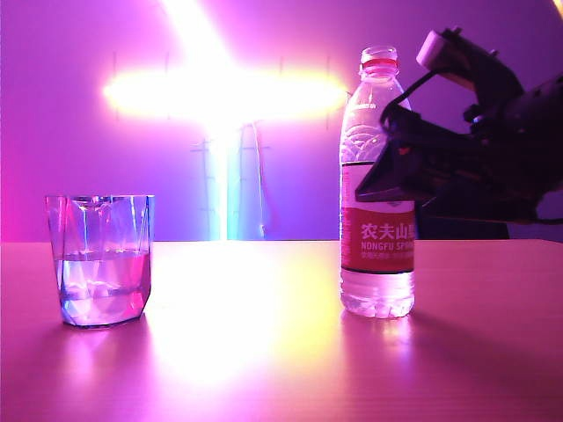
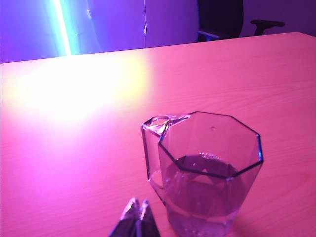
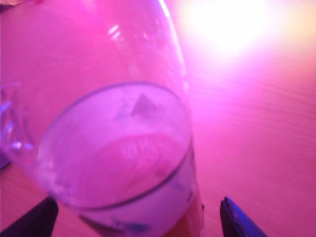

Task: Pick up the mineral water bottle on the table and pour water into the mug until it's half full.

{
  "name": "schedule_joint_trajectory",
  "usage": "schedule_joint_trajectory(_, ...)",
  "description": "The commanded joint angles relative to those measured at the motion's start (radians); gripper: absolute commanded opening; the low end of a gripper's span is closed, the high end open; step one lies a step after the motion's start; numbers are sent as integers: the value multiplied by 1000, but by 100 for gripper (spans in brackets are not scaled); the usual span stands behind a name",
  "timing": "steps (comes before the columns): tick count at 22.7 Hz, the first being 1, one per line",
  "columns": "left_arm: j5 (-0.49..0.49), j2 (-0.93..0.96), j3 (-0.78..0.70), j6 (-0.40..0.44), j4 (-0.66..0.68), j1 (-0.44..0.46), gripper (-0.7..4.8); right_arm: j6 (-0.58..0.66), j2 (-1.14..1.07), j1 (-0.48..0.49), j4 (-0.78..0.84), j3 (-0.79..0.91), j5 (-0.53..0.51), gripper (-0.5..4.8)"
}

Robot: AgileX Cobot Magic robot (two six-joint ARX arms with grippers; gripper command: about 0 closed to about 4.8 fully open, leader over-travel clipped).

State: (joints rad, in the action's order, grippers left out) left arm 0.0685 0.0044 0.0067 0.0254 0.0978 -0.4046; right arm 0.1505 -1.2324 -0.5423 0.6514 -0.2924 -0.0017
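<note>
We saw the mineral water bottle (image 1: 377, 185) upright on the counter (image 1: 264, 352), well right of the half-full mug (image 1: 99, 260). Our right end effector (image 3: 138, 217) stood apart around it, not clamped. The left end effector (image 2: 137, 217), fingers together, hovered beside the mug.

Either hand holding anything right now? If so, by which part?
Nothing held. Right hand is open, its fingers apart on either side of the upright mineral water bottle at label height. Left hand is shut, empty, near the mug.
</note>
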Motion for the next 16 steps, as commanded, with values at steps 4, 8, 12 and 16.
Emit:
schedule_joint_trajectory(4,-5,2,2,-3,-6,17,-2,7,156,-1,-161,-3,2,479)
schedule_joint_trajectory(8,-4,2,2,-3,-6,123,-2,8,280,-1,-288,-3,2,479)
schedule_joint_trajectory(12,-2,2,2,-3,-6,238,-2,20,419,-2,-441,-3,-2,479)
schedule_joint_trajectory(16,-2,2,2,-3,-6,350,-2,52,580,-2,-591,-3,-2,479)
